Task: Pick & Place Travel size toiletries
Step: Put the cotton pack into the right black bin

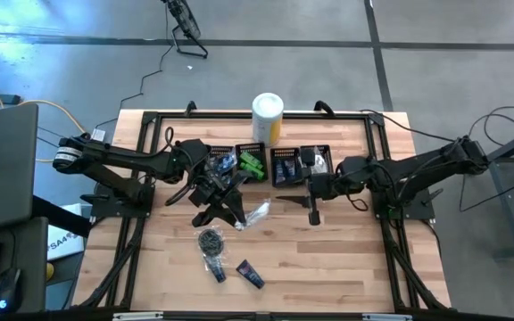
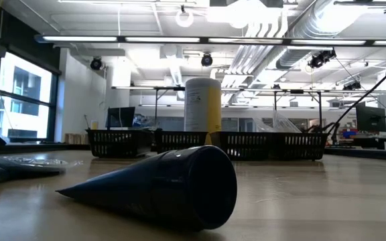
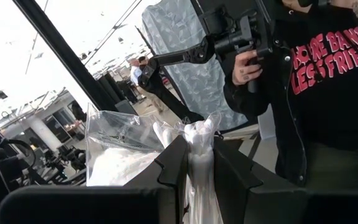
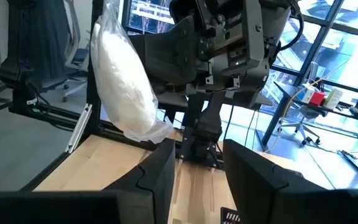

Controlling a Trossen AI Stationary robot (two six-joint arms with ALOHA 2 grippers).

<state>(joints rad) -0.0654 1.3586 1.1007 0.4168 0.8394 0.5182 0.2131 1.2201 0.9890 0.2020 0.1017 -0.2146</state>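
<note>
My left gripper [image 3: 201,155] is raised above the middle of the table and shut on a clear sachet of white stuff [image 3: 120,162]. The right wrist view shows the sachet [image 4: 126,81] in the air. My right gripper [image 4: 197,152] faces it from the table's right, level and open, with nothing between its fingers. Apart from both grippers, a dark blue tube [image 1: 250,274] and a black bagged bundle [image 1: 211,241] lie flat on the table. The tube [image 2: 173,187] lies on its side close in the low view. My left gripper pinches the sachet's gathered clear plastic [image 3: 199,134] between its two fingers. The fingers lie about level. The filled body [image 4: 129,93] bulges out to one side of them. The sachet is lifted clear of the table.
Four black mesh bins [image 1: 266,163] stand in a row at the far side, with green packets [image 1: 253,166] and dark tubes [image 1: 284,167] in them. A white-and-yellow canister [image 1: 268,116] stands behind them. A person in a black sweatshirt [image 3: 328,93] stands beyond the table.
</note>
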